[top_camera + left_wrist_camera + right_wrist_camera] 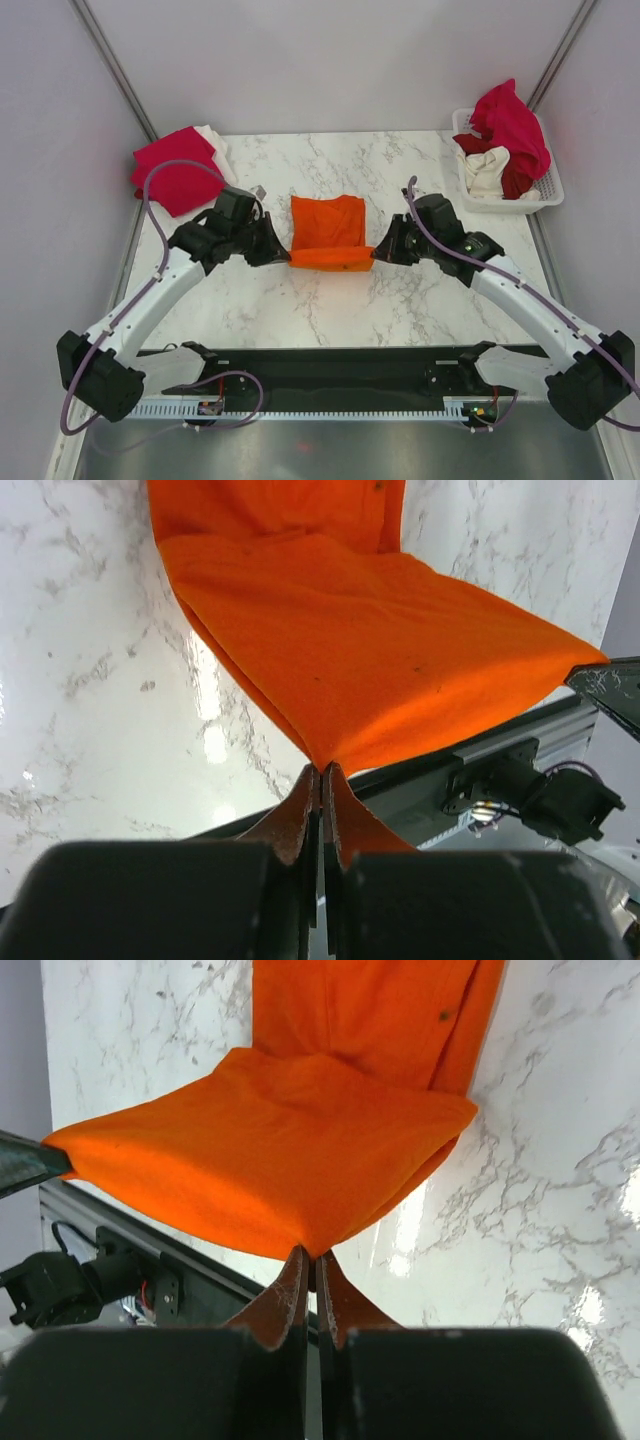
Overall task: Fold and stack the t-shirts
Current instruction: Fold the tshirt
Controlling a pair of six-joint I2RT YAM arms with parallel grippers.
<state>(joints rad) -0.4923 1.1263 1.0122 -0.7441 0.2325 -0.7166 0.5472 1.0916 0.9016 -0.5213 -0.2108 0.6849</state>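
Observation:
A bright orange t-shirt (327,232) lies partly folded at the table's middle, its near edge lifted off the marble. My left gripper (284,255) is shut on the near left corner of that edge; in the left wrist view (321,772) the cloth (370,650) runs out from the pinched tips. My right gripper (377,254) is shut on the near right corner, seen in the right wrist view (311,1256) with the orange cloth (270,1160) stretched between both grippers. A folded crimson-pink shirt (178,171) lies over a white one (214,140) at the back left.
A white slotted basket (549,187) at the back right holds crumpled crimson (512,122), cream (487,170) and dark red shirts. The black arm base rail (330,380) runs along the near edge. Grey walls close the back and sides.

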